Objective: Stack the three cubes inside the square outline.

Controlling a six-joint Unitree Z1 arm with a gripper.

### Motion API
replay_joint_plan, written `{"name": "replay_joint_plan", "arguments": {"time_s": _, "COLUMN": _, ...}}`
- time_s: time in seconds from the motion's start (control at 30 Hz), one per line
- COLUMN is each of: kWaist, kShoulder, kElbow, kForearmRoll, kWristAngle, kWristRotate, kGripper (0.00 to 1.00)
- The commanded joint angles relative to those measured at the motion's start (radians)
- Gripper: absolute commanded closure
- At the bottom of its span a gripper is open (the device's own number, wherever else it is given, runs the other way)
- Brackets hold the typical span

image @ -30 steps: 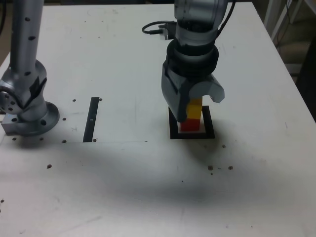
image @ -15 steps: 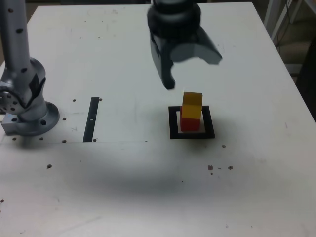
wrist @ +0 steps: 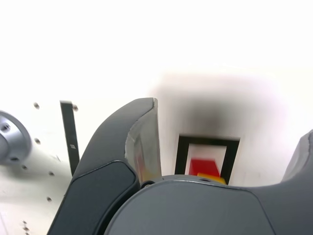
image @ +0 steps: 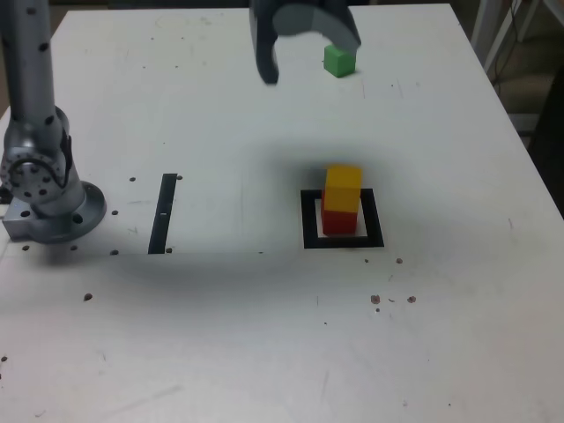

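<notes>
In the exterior view a yellow cube (image: 343,187) sits on a red cube (image: 338,220) inside the square outline (image: 308,226), right of the table's middle. The yellow one is turned slightly against the red. A green cube (image: 338,61) lies alone near the far edge. My gripper (image: 308,53) hangs high over the far part of the table, just left of the green cube in this view, open and holding nothing. The wrist view looks down between the spread fingers (wrist: 142,142) at the square outline (wrist: 182,152), the red cube (wrist: 203,166) and a sliver of the yellow cube (wrist: 212,177).
The arm's grey base (image: 48,207) stands at the exterior view's left. A thin black strip (image: 164,213) lies between the base and the outline, and shows as the black strip (wrist: 70,134) in the wrist view. Small holes dot the white tabletop. The table's edge runs along the right.
The gripper let go of the yellow cube on the red one, opened wide, rose and drew back toward the far edge. The green cube has come into sight.
</notes>
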Motion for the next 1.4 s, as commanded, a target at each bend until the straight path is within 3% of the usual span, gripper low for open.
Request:
{"name": "replay_joint_plan", "arguments": {"time_s": 0.0, "kWaist": 0.024, "kShoulder": 0.022, "kElbow": -0.043, "kForearmRoll": 0.028, "kWristAngle": 0.009, "kWristRotate": 0.012, "kGripper": 0.01}}
{"name": "replay_joint_plan", "arguments": {"time_s": 0.13, "kWaist": 0.073, "kShoulder": 0.077, "kElbow": -0.161, "kForearmRoll": 0.110, "kWristAngle": 0.017, "kWristRotate": 0.009, "kGripper": 0.01}}
{"name": "replay_joint_plan", "arguments": {"time_s": 0.23, "kWaist": 0.117, "kShoulder": 0.104, "kElbow": -0.255, "kForearmRoll": 0.161, "kWristAngle": -0.006, "kWristRotate": 0.005, "kGripper": 0.01}}
{"name": "replay_joint_plan", "arguments": {"time_s": 0.4, "kWaist": 0.180, "kShoulder": 0.166, "kElbow": -0.412, "kForearmRoll": 0.178, "kWristAngle": -0.051, "kWristRotate": 0.055, "kGripper": 0.00}}
{"name": "replay_joint_plan", "arguments": {"time_s": 0.53, "kWaist": 0.222, "kShoulder": 0.229, "kElbow": -0.471, "kForearmRoll": 0.182, "kWristAngle": -0.064, "kWristRotate": 0.081, "kGripper": 0.00}}
{"name": "replay_joint_plan", "arguments": {"time_s": 1.1, "kWaist": 0.379, "kShoulder": 0.542, "kElbow": -0.778, "kForearmRoll": 0.201, "kWristAngle": -0.018, "kWristRotate": 0.146, "kGripper": 0.01}}
{"name": "replay_joint_plan", "arguments": {"time_s": 1.37, "kWaist": 0.453, "kShoulder": 0.642, "kElbow": -0.847, "kForearmRoll": 0.200, "kWristAngle": -0.018, "kWristRotate": 0.151, "kGripper": 0.03}}
